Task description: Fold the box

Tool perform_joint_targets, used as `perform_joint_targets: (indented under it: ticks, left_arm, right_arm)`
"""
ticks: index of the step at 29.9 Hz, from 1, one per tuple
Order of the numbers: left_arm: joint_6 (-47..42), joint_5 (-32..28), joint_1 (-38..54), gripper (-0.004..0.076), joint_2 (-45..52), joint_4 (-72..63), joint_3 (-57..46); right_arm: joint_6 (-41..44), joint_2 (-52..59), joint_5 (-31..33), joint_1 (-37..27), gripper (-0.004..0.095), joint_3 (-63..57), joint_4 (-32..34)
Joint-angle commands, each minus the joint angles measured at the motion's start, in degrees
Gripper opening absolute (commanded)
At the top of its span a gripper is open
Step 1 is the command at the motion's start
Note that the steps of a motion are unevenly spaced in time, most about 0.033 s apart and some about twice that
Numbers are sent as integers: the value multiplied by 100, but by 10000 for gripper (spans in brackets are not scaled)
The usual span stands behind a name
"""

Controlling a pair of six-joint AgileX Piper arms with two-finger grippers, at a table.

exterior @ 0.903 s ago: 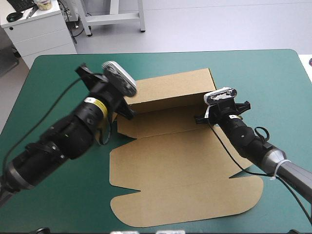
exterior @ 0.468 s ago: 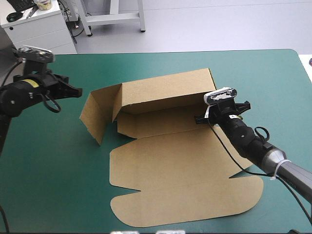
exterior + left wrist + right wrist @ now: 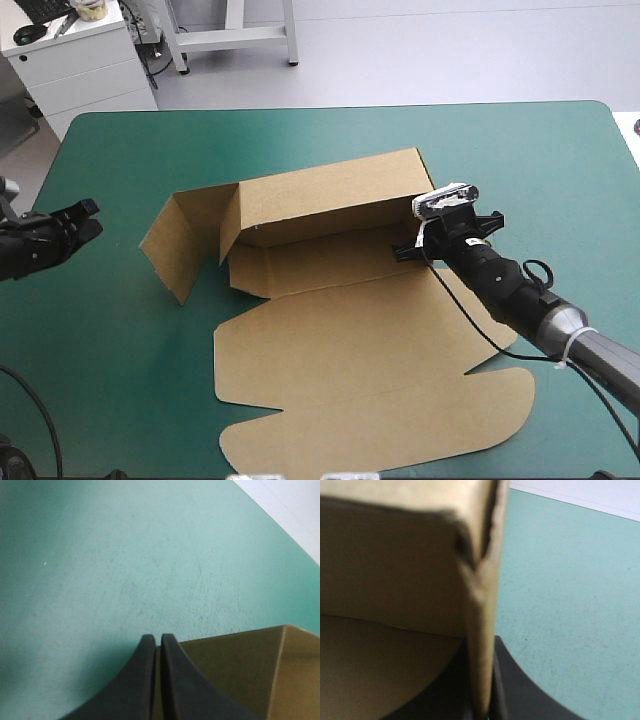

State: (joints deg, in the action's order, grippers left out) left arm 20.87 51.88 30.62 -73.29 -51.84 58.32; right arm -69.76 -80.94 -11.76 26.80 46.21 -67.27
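Teal-green tabletop [image 3: 330, 140], brown box [image 3: 350, 330] in the middle: back wall up, left flap sticking out, big lid flat at the near side. Right claw [image 3: 403, 247] pinching the box's right end wall. Left claw [image 3: 88, 215] closed tight, holding nothing, by the left edge.

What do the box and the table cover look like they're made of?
The box: probably cardboard, matte brown; it holds sharp creases, and the right wrist view shows a thick, rough-cut edge. The cover: teal-green, matte, faintly scuffed in the left wrist view; a smooth mat or laminate, which one I cannot tell.
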Motion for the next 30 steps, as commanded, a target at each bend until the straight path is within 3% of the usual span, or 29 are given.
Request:
perform_joint_targets:
  ticks: [1,6,11,14,17,23,26,30]
  left_arm:
    - [416,-311,287,15,137,-1115,-531]
    - [791,-311,441,14,137,-1528,-1041]
    - [963,-269,441,14,137,-1522,-1076]
    - [929,-308,457,14,137,-1749,-1076]
    - [929,-296,475,14,137,-1932,-1076]
    - [952,-308,475,14,137,-1884,-1076]
    - [952,-317,475,14,137,-1884,-1076]
    - [952,-305,475,14,137,-1874,-1076]
  right_arm:
    - [-48,173,0,-43,-18,244,92]
    - [-65,173,506,-88,-18,563,64]
    - [511,127,1725,-588,-17,1135,-81]
    - [975,119,2241,-884,-12,1433,226]
    - [2417,105,2845,-1142,-12,1747,1266]
    - [5993,-36,4740,-1313,-12,2809,5127]
    - [6559,-111,5420,-1313,-13,3276,5724]
    - [6652,-291,6371,-1313,-12,3821,5768]
